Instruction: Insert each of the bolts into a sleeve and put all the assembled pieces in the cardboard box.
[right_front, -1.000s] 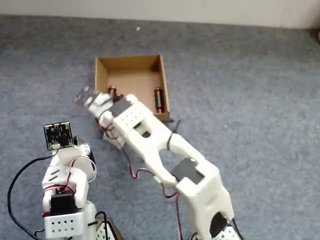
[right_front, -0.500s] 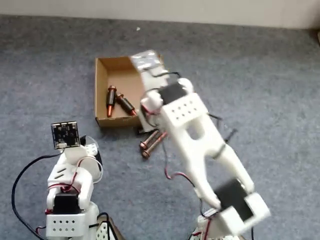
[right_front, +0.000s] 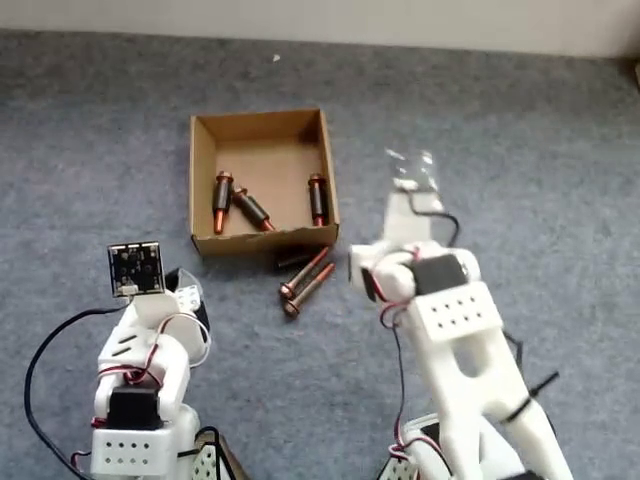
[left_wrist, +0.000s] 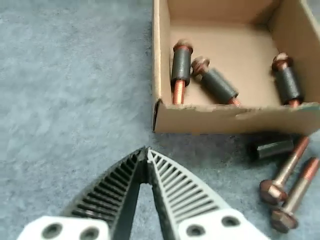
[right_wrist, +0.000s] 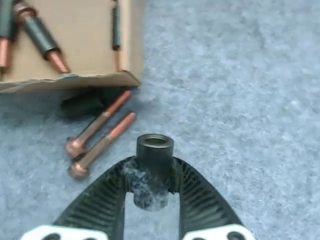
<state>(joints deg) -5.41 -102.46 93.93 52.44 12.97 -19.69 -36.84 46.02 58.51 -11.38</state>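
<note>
Three assembled pieces (right_front: 221, 200) lie inside the cardboard box (right_front: 262, 123): two near one side wall with their heads close together, and one against the opposite wall. Two bare bolts (right_front: 305, 280) lie side by side on the grey bench (right_front: 520, 120), just outside the box's near wall. A loose sleeve (right_front: 293, 259) lies between them and that wall. The right claw (right_wrist: 155, 166), near the bolts and off the box's corner, pinches a second sleeve (right_wrist: 155, 146) whose open bore shows. The left claw (left_wrist: 146, 156) hovers short of the box's other near corner, its fingers pressed together on nothing
</note>
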